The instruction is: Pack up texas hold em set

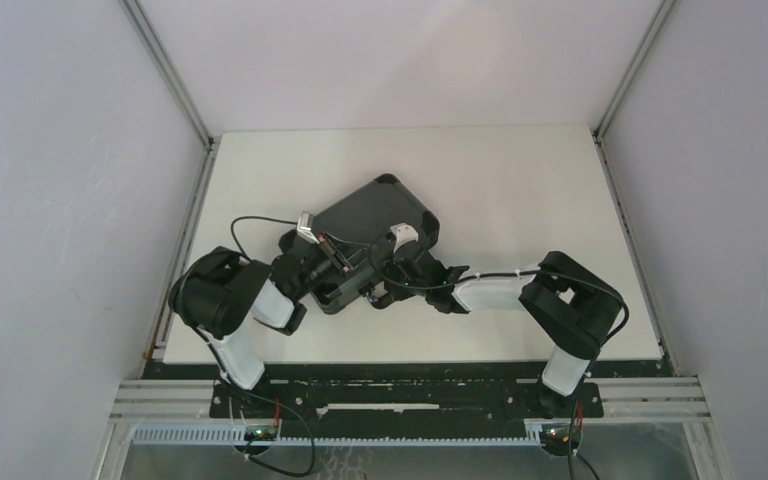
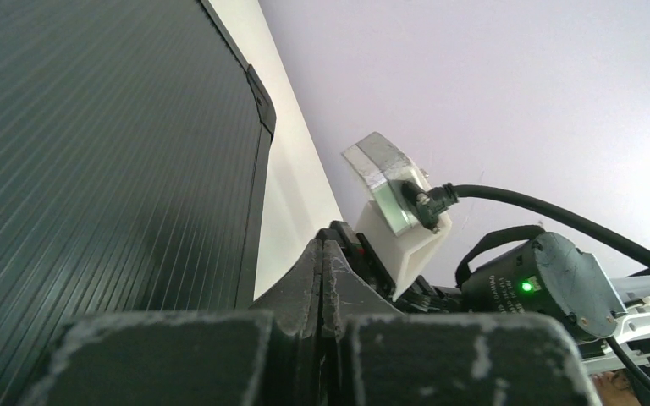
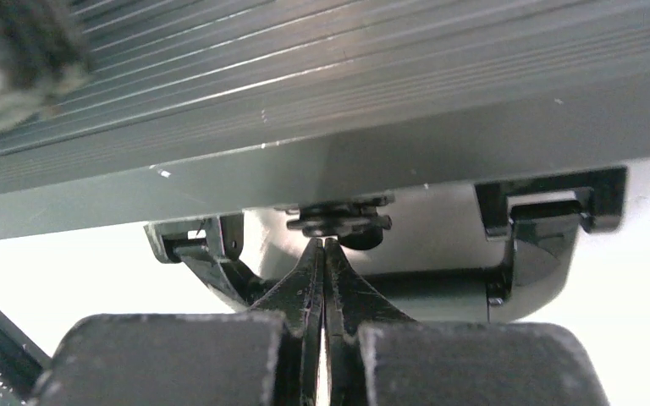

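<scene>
One briefcase (image 1: 375, 235) is all I'm seeing of the hold em set right now. It's lying skewed on the counter (image 1: 520, 180), about mid-counter, with the lid looking up. Zero chips, cards or buttons are showing outside it, so I'm guessing they're all inside, though I can't check that.

Both tools are sitting at the near edge of the case. My left tool (image 2: 322, 245) is fully closed with nothing in it, and its ribbed lid is filling the left of that wrist view. My right tool (image 3: 322, 245) is pinched closed too, also empty. Its tips are pointing up at the one round knob (image 3: 338, 222) in the middle of the front edge. Whether they're touching it or just under it, I can't say.

The rest of the count is one carry handle (image 3: 440, 288) and two brackets holding it.

So I'm figuring the packing is done and I'm working on fastening the case. Next up, I'm thinking it needs a careful push or twist on that knob while the left tool is steadying the case so it isn't sliding.
</scene>
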`<state>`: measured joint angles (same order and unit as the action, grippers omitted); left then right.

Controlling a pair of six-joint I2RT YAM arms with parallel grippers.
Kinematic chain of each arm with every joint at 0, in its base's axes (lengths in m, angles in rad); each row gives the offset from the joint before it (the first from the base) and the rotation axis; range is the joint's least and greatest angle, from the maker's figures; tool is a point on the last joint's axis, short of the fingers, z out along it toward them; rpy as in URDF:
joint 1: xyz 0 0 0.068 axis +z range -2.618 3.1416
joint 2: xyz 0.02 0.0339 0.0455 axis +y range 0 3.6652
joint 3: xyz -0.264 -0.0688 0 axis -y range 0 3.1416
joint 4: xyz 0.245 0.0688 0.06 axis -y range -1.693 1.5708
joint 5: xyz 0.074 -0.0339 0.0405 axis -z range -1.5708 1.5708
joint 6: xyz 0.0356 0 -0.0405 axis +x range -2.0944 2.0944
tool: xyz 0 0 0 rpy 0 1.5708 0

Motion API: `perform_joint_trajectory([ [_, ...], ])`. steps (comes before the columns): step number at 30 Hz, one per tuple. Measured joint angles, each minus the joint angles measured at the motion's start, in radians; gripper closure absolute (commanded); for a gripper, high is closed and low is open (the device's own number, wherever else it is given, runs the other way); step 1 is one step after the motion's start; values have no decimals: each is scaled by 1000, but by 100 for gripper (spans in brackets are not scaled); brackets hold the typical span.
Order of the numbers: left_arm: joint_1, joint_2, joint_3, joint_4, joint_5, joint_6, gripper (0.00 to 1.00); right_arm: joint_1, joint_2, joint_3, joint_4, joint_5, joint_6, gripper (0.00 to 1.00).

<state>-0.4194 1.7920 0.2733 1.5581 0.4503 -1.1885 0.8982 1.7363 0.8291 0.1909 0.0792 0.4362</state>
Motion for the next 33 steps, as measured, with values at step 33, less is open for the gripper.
perform_joint_trajectory([
  [33, 0, -3, -4, 0, 2, 0, 100, -33, -3, -35, 61, -47, -12, 100],
])
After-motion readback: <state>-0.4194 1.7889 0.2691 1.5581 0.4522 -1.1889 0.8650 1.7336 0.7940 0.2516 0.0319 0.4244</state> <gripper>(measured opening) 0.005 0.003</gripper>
